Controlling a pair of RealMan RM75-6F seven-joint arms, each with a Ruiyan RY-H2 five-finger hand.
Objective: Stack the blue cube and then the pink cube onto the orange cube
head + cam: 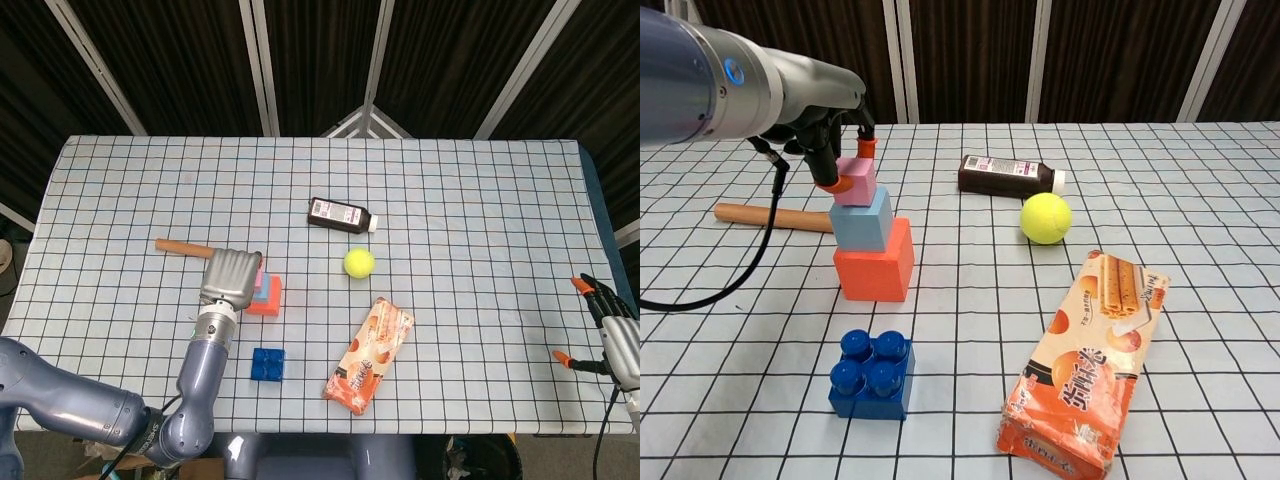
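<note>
Left hand [836,150] pinching the pink cube [854,182] atop the stack
Chest view shows it sitting on the blue cube [862,220], hidden overhead; right hand [612,335] spread wide

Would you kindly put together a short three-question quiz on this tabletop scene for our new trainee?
1. True or false: the small pink cube sits on the light blue cube, which rests on the larger orange cube.
2. Which hand holds the pink cube? A) left hand B) right hand
3. Name the round object lying between the dark plastic bottle and the orange snack packet.

Key:
1. True.
2. A; its fingertips pinch the cube, while the right hand waits open at the table's edge.
3. The yellow tennis ball.
</note>
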